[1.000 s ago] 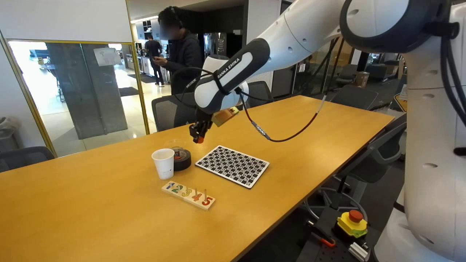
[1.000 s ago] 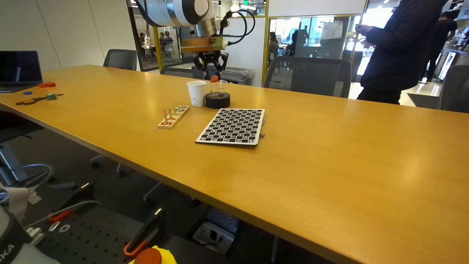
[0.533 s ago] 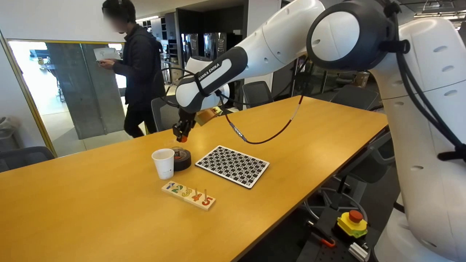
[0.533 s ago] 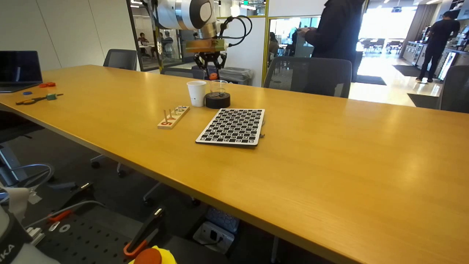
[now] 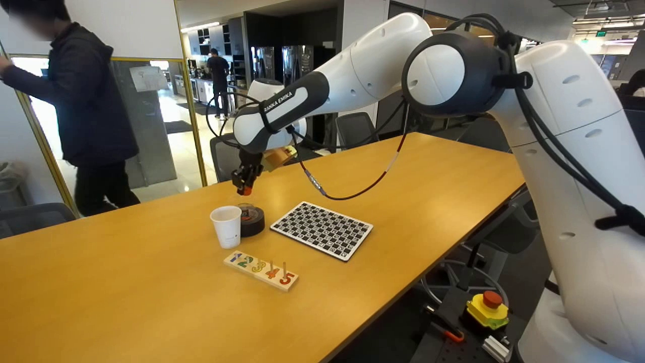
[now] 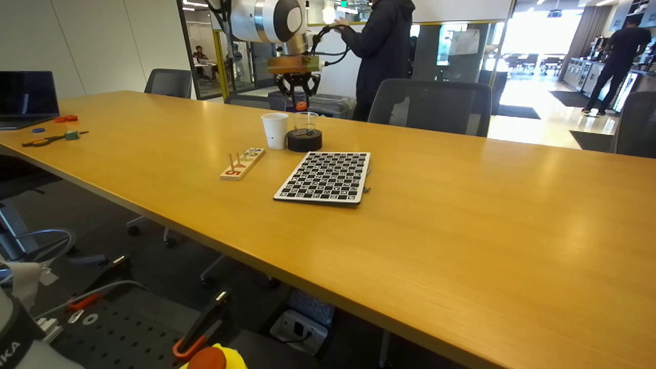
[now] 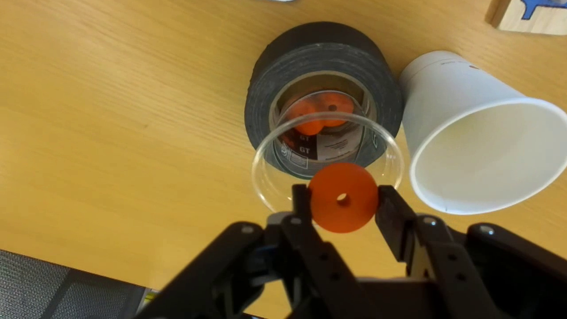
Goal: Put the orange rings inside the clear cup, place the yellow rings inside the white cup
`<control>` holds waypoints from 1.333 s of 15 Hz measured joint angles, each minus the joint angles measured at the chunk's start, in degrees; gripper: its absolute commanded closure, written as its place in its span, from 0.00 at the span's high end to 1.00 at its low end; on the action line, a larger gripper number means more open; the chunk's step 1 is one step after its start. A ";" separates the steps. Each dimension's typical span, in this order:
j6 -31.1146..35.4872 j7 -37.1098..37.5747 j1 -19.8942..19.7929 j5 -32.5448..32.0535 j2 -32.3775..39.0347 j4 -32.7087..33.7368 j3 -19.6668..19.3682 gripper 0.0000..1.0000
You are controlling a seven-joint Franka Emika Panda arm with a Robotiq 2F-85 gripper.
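In both exterior views the wood-topped table (image 6: 476,205) stretches broadly past the things gathered on it. In the wrist view its edge cuts across the lower left corner, a mesh chair (image 7: 75,292) just beyond. The Franka Panda arm (image 5: 360,70) reaches in over the wood, a cable (image 5: 315,182) slung in a loop beneath it. The black-and-white checkered board (image 6: 323,177) lies flat, well apart from that edge. The Robotiq gripper (image 7: 344,198) is clamped on one orange ring (image 7: 325,195), its jaws parted by just the ring's width and pressing its two sides. The wooden number board (image 5: 261,270), painted with 1 to 5, lies flat near the white paper cup (image 7: 452,84), which stands upright, its wide mouth and pale inside showing to the wrist camera. Just beside that cup a black tape roll (image 7: 259,106) lies flat; whether they touch I cannot tell. Standing in the roll's hole is the clear cup (image 6: 306,123), upright, with at least two more orange rings (image 7: 310,127) lying at its bottom. The held ring is round, bright and pierced by a small central hole. It overlaps the clear cup's rim in the wrist view and shows just above that rim in an exterior view; contact cannot be made out.
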 measured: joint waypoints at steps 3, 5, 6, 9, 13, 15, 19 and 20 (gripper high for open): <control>-2.04 -0.12 -0.14 0.00 2.25 3.34 0.00 0.75; -3.68 -0.14 -0.28 0.00 3.63 5.34 -0.01 0.88; -4.61 -0.15 -0.36 0.00 4.15 6.12 -0.03 0.97; -8.62 -0.09 -0.35 -0.17 4.29 7.16 -0.91 1.00; -13.61 0.60 -0.33 -1.57 0.14 4.76 -3.23 1.00; -15.51 0.70 -0.45 -1.77 -4.33 0.69 -4.18 1.00; -16.93 0.30 -1.03 -1.77 -15.24 -10.87 -4.56 1.00; -17.00 -0.02 -1.06 -1.77 -18.03 -14.00 -4.56 1.00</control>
